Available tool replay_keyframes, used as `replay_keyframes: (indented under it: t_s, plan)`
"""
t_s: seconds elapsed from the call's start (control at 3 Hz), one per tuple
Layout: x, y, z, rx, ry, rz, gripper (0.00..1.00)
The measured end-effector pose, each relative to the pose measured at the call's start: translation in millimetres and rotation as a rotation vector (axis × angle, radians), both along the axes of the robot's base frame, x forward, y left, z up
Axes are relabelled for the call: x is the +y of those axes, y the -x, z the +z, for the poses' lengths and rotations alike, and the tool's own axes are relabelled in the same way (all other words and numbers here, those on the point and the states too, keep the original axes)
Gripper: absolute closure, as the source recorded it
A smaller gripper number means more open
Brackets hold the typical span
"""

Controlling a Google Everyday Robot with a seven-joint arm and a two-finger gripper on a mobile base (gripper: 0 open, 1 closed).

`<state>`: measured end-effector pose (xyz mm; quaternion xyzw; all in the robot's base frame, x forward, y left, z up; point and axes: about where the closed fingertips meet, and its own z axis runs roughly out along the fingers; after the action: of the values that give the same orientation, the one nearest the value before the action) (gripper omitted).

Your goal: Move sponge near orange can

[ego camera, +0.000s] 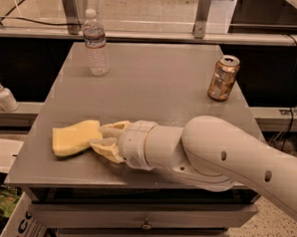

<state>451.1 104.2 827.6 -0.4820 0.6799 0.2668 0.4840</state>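
Your arm comes in from the right of the worktop, lying low and nearly level over its front part, the thick white forearm crossing the right edge and the wrist pointing left. The gripper sits at the worktop's front-left, its pale padded fingers drawn narrow and pinching the right end of the sponge. The sponge lies near the worktop's front-left corner, close to both the left and front edges. The orange can stands upright at the worktop's right side toward the back, close to the right edge and well apart from the sponge. A clear water bottle stands at the back-left. You have open grey surface across the worktop's middle, between the sponge and the orange can.
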Motion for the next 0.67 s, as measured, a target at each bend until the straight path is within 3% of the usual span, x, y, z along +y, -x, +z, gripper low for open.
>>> replay_keyframes:
  t_s: [0.33,0.67]
  plan:
    - [-25.1,-0.9,7.9,-0.019,-0.005,-0.06,1.0]
    - [-59.0,-4.1,18.7,-0.045,-0.009,-0.14,1.0]
